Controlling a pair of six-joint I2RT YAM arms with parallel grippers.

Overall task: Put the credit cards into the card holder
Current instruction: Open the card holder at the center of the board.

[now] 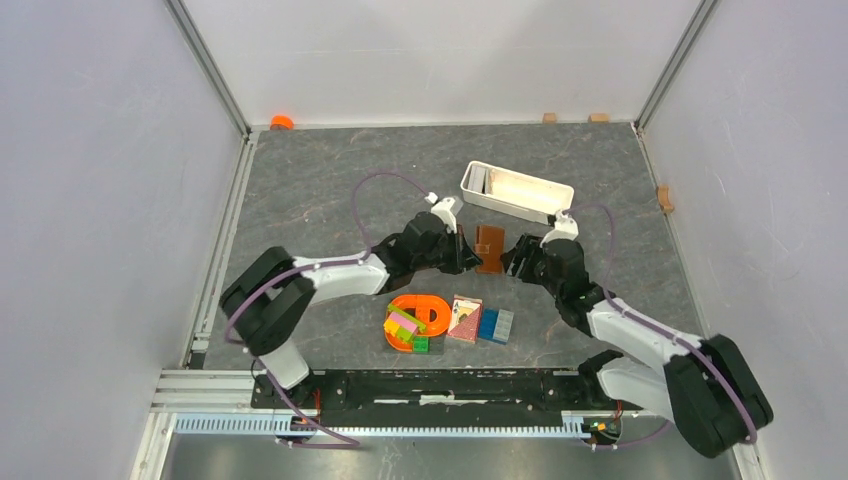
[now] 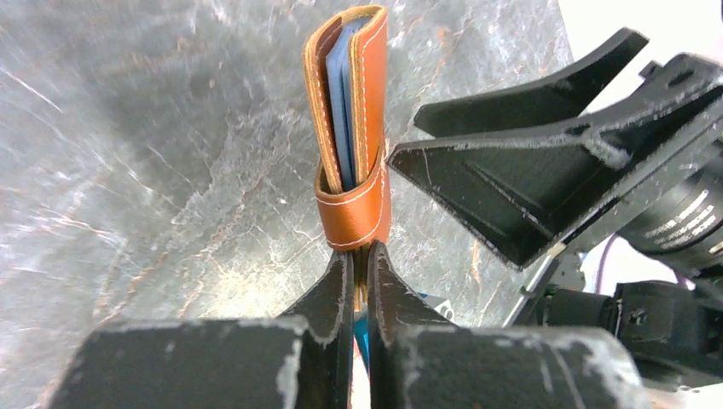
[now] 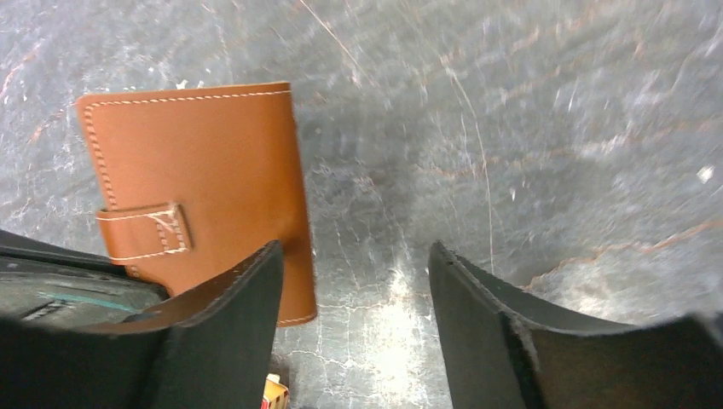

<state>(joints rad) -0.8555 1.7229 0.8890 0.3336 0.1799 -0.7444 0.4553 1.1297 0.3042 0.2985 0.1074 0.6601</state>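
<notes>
The brown card holder [image 1: 489,248] is held just above the grey table between the two arms. In the left wrist view the card holder [image 2: 360,128] shows edge-on, folded, with its strap looped round it and bluish credit cards [image 2: 341,111] tucked inside. My left gripper [image 2: 360,252] is shut on its near edge just below the strap. My right gripper [image 3: 354,256] stands open, its left finger [image 3: 230,315] in front of the card holder's [image 3: 196,170] lower corner and nothing between its jaws. From above, the left gripper [image 1: 466,250] and right gripper [image 1: 512,258] flank the holder.
A white oblong tray [image 1: 515,192] lies just behind the grippers. Near the table's front edge sit an orange ring toy with coloured bricks [image 1: 415,320], a red playing-card pack [image 1: 465,320] and blue blocks [image 1: 496,325]. Small wooden blocks [image 1: 665,198] line the walls.
</notes>
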